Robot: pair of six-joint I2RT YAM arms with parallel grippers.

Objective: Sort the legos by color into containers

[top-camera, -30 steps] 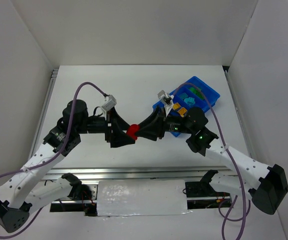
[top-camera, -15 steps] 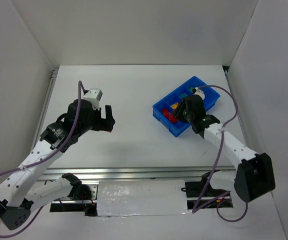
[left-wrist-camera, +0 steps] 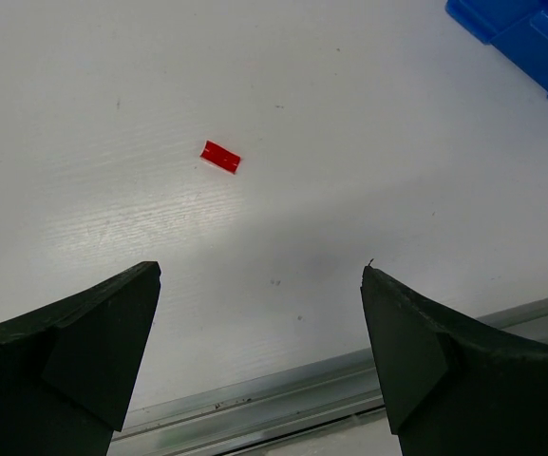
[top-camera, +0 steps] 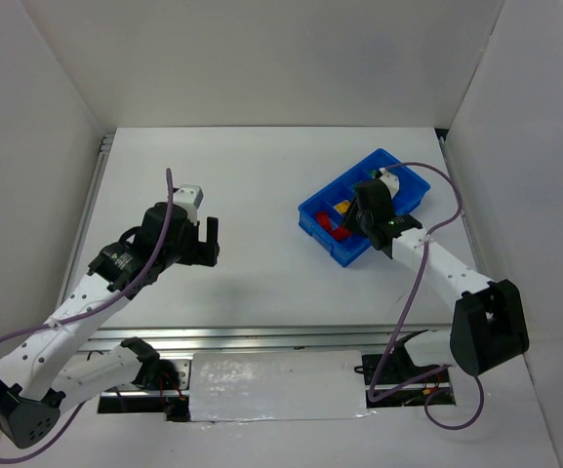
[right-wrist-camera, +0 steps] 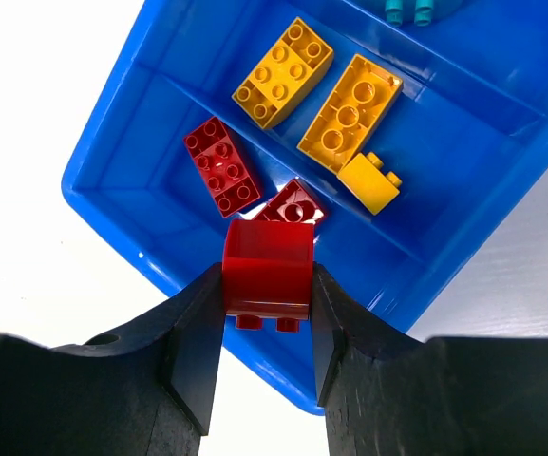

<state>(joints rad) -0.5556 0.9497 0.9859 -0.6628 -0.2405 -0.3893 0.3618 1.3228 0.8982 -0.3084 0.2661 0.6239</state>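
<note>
My right gripper (right-wrist-camera: 267,285) is shut on a red lego (right-wrist-camera: 267,264), smooth side toward the camera, and holds it just above the near end compartment of the blue tray (right-wrist-camera: 150,204). That compartment holds two red legos (right-wrist-camera: 221,166). The one beside it holds three yellow legos (right-wrist-camera: 349,103). A teal lego (right-wrist-camera: 406,9) shows at the frame's top edge. In the top view the right gripper (top-camera: 356,222) hangs over the tray (top-camera: 332,246) at the right. My left gripper (left-wrist-camera: 260,275) is open and empty over bare table, left of centre (top-camera: 210,239).
A small flat red piece (left-wrist-camera: 220,157) lies on the white table ahead of the left gripper. The table's metal front rail (left-wrist-camera: 283,399) runs below the left fingers. A tray corner (left-wrist-camera: 530,33) shows at the left wrist view's upper right. White walls enclose the table.
The two grippers were together at the table's centre around the red lego. The left one has opened and drawn back left. The right one has carried the lego over the tray.
</note>
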